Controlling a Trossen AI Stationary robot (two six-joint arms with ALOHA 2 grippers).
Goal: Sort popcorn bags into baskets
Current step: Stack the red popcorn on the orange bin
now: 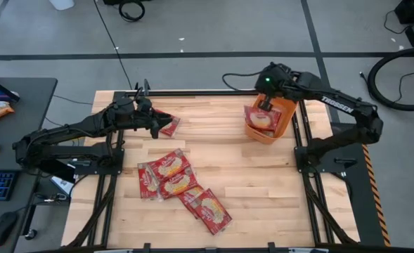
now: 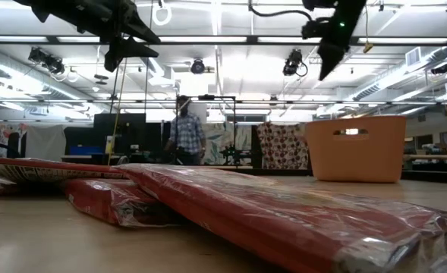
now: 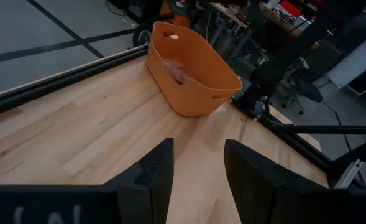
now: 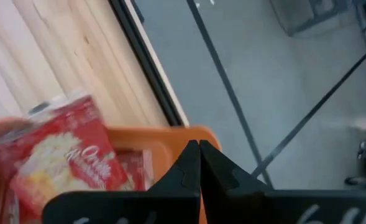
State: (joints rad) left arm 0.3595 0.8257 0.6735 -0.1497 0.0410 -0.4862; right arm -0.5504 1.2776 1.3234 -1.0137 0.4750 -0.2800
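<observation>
A light wooden table (image 1: 263,190) sits inside a black metal frame, seen from straight above. The orange basket (image 1: 268,119) stands near the table's far right edge, close to the frame rail, with at least two red popcorn bags (image 1: 261,117) lying inside it. The right gripper (image 1: 266,90) hangs just over the basket's far rim, its two fingers pressed together and holding nothing.

The left gripper (image 1: 152,121) is raised over the far left part of the table, its fingers (image 3: 155,180) parted with bare wood showing between them. Just beside it lies a single bag (image 1: 169,126), its long axis running diagonally.

A loose cluster of bags (image 1: 182,186) lies in the near-centre, overlapping in a chain that runs diagonally from centre left toward the near edge. Wide bare wood separates this cluster from the basket, and the near right area is open.

In the room beyond the table, a person (image 2: 185,136) stands.
</observation>
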